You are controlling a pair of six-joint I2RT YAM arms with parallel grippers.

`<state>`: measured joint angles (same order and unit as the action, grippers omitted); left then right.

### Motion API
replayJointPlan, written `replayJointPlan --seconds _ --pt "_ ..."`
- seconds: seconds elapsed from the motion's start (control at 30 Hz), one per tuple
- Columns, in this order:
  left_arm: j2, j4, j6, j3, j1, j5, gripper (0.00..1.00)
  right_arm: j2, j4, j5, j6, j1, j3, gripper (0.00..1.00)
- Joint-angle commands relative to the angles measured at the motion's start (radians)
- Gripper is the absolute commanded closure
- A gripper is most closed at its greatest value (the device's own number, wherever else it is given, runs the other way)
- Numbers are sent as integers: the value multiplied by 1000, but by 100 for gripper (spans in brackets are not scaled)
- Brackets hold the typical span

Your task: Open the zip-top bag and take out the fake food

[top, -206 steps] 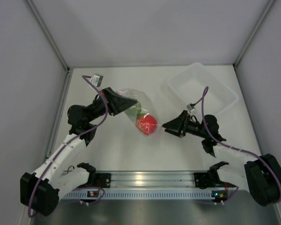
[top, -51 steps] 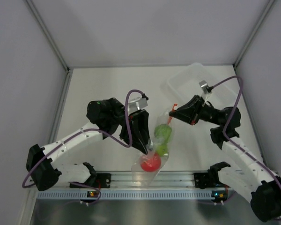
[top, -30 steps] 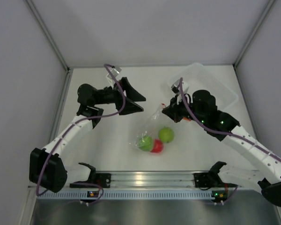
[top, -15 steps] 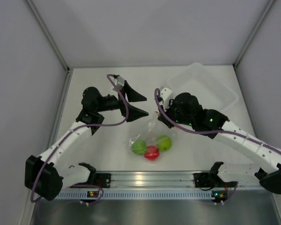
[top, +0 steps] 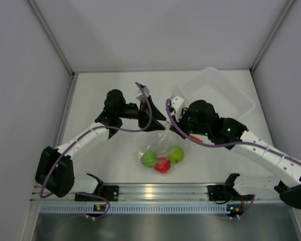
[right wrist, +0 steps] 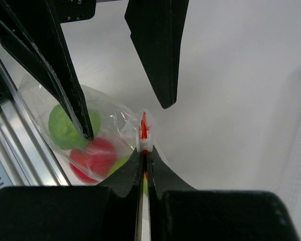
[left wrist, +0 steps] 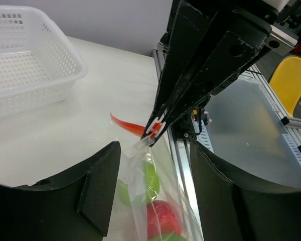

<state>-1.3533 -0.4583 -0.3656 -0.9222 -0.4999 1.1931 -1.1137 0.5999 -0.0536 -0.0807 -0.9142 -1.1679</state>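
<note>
The zip-top bag (top: 160, 146) hangs with its lower part on the table, its red-orange zip strip (right wrist: 143, 126) uppermost. My right gripper (right wrist: 144, 150) is shut on that strip by the white slider, seen from above at the bag's top (top: 171, 125). The fake food lies in the bag's bottom: a green ball (top: 149, 158), a red ball (top: 162, 164) and a second green ball (top: 176, 153). My left gripper (left wrist: 155, 193) is open, its fingers (left wrist: 98, 186) either side of the bag's upper part (left wrist: 150, 170), just below the strip.
A white perforated tub (top: 216, 94) stands at the back right, also seen in the left wrist view (left wrist: 25, 70). The rail with both arm bases (top: 155, 193) runs along the near edge, close in front of the bag. White walls enclose the table.
My left gripper has moved right to the bag and its jaws have narrowed around the bag's top. The right gripper has kept its hold on the strip, and the balls have settled.
</note>
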Motion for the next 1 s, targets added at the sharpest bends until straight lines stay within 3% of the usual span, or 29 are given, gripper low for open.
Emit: replayJointPlan --seconds 0.0,0.03,0.1,0.33,0.63,0.67,0.9,0.97 --pt "5 -37 53 -35 -25 8 39 28 18 5 -17 -18 -19 100" --pt "8 -37 60 -32 -28 -6 40 28 18 1 -17 -18 -18 100" --pt "5 -37 68 -32 -29 -23 52 29 18 -11 -17 -20 -15 100" --pt "-9 -37 77 -38 -35 -7 70 48 15 -26 -16 -25 -10 100" --pt "-7 -37 60 -38 -46 31 74 41 17 -15 -13 -23 -13 100" --pt "-7 -37 62 -40 -46 33 79 40 18 -15 -13 -25 -15 100" --pt "-13 -37 63 -58 -69 23 85 31 18 -20 -10 -23 -19 100" --pt "-12 -37 63 -63 -74 23 100 29 15 -20 -7 -25 -19 100"
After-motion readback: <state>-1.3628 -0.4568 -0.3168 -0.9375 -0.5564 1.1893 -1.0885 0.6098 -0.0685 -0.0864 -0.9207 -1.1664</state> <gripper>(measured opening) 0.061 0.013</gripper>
